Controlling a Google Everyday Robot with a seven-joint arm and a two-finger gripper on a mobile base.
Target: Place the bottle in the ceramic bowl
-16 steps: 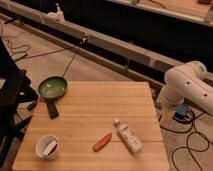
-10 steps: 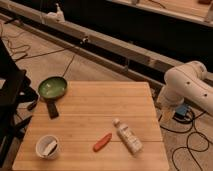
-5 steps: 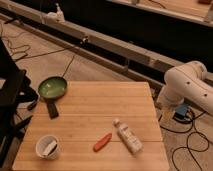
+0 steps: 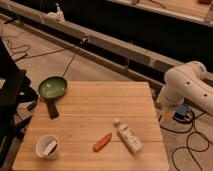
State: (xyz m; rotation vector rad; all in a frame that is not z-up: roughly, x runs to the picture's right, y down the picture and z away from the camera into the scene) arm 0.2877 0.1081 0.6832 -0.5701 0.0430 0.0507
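The arm [image 4: 189,86] is showing as thick, rounded white segments with a smooth, slightly glossy shell, swelling into bulging, elbow-like joints. Soft shadow is greying its underside, while the top is catching warm light. The gripper is only faintly showing, with the arm's lower end disappearing beside the right edge of the table [image 4: 150,107].

On the wooden table [image 4: 100,107], a white cup [image 4: 47,146] stands at about 8 o'clock from the centre, and an orange-red stick [image 4: 102,142] lies flat at about 5 o'clock. Off the table at 3 o'clock, a small blue box [image 4: 183,111] sits on the floor among black cables [image 4: 194,146].
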